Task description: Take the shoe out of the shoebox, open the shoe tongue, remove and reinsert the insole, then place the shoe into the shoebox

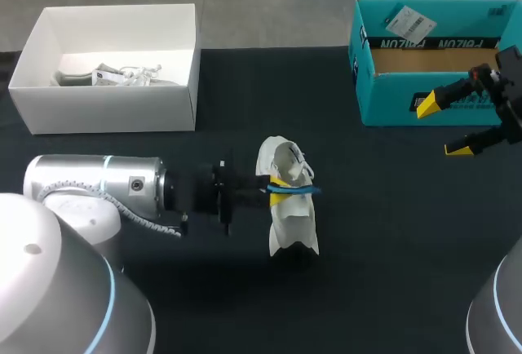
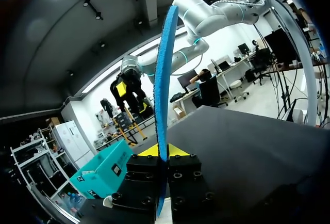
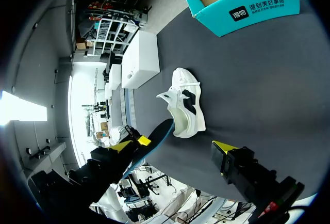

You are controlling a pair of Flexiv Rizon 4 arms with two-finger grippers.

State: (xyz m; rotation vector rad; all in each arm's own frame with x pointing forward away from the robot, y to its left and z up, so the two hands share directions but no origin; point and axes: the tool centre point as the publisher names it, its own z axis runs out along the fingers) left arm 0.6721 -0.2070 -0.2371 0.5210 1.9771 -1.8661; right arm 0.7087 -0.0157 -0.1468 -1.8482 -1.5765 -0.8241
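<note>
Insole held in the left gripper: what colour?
Solid bright blue. The insole shows best in the left wrist view, edge-on, clamped in the left gripper.

white shoe (image 1: 290, 225) mid-table | blue insole (image 1: 303, 191) out, raised near it

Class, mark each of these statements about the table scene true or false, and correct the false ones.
1. The left arm's jaws are shut on the blue insole. True.
2. The white shoe out on the table sits inside the teal box. False: it lies on the dark table, between the two boxes.
3. The right arm's jaws are open and hold nothing. True.
4. The white box is empty. False: another shoe lies in it.
5. The insole is tucked inside the shoe. False: it is out of the shoe, held in the left arm's jaws.
</note>
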